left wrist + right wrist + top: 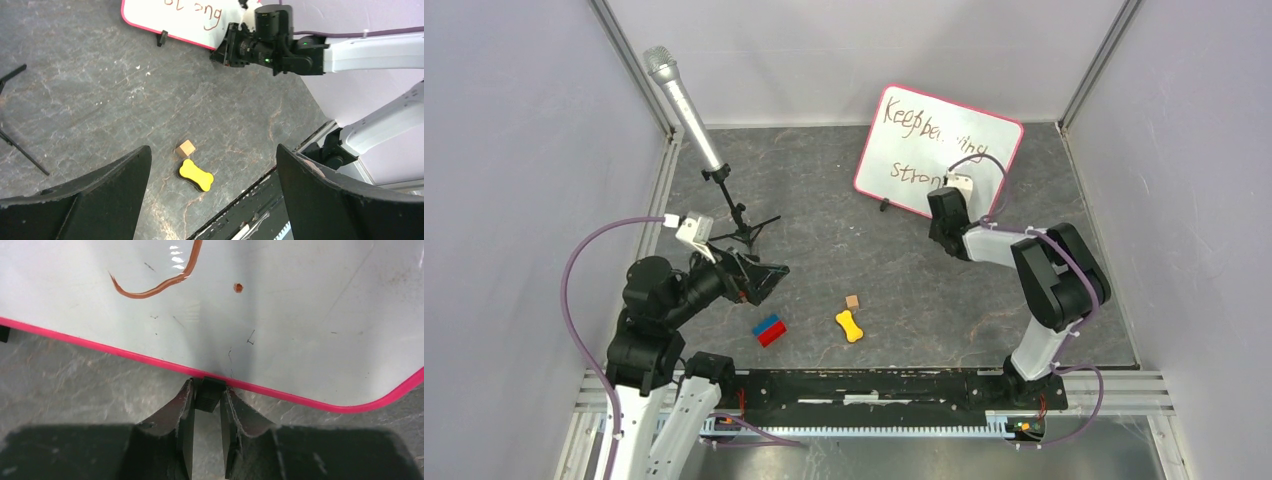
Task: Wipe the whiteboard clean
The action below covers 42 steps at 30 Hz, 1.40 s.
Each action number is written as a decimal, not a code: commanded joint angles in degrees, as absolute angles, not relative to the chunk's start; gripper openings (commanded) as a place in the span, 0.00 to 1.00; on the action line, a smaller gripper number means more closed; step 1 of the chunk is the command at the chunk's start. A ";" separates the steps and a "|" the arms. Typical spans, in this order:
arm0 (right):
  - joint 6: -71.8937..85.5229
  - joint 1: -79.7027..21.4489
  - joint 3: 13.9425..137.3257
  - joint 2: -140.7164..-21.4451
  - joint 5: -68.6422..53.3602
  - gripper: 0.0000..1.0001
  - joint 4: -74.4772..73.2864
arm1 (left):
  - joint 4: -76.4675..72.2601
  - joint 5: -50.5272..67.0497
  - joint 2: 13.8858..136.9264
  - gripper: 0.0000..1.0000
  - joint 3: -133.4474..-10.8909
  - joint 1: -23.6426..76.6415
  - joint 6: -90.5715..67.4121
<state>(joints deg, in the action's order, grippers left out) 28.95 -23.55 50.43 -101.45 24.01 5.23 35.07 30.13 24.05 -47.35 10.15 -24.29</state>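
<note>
The whiteboard [924,140] stands tilted at the back right, with a pink-red frame and dark handwriting. It also shows in the left wrist view [165,15] and fills the right wrist view [280,315]. My right gripper [942,202] is at the board's lower edge, shut on one of its small black feet [208,394]. The same gripper shows in the left wrist view [222,50]. My left gripper [769,275] is open and empty, held above the mat at the left. Between its fingers [212,152] I see a yellow bone-shaped pad [196,175] with a black underside.
The yellow pad [850,326] lies at mid-front beside a small tan cube [852,301]. A red and blue block [770,330] lies near my left gripper. A microphone [682,95] on a black tripod [744,225] stands at the back left. Walls enclose the mat.
</note>
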 commanded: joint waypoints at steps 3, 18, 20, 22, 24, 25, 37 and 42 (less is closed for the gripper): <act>21.70 -29.47 40.28 -96.44 10.98 0.00 10.36 | 35.28 27.82 24.24 1.00 -43.69 10.28 -26.40; 14.95 -42.58 26.56 -89.34 3.88 0.00 12.82 | 33.01 26.91 28.38 1.00 -42.64 10.28 -21.56; 13.72 -43.59 24.90 -87.30 2.28 0.00 13.15 | 32.83 26.91 27.93 1.00 -42.52 10.28 -21.35; 12.71 -44.41 23.22 -84.94 1.67 0.00 12.80 | 33.04 26.42 27.39 1.00 -42.51 10.28 -20.81; 12.83 -44.65 21.80 -83.43 0.89 0.00 11.61 | 32.92 26.19 26.96 1.00 -42.17 10.28 -20.90; 12.68 -44.77 21.28 -82.68 0.33 0.00 11.01 | 32.76 26.28 26.69 1.00 -42.04 10.28 -20.83; 11.72 -45.81 23.56 -73.13 8.33 0.64 -4.49 | 32.78 25.80 23.72 1.00 -41.75 10.28 -20.99; 13.67 -49.26 26.49 -64.69 10.64 0.83 -11.18 | 32.48 26.28 23.71 1.00 -41.69 10.28 -21.07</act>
<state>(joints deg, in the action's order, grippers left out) 12.67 -46.59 23.59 -70.13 7.86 0.82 35.03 26.06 24.05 -41.85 10.15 -23.03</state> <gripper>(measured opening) 0.755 0.994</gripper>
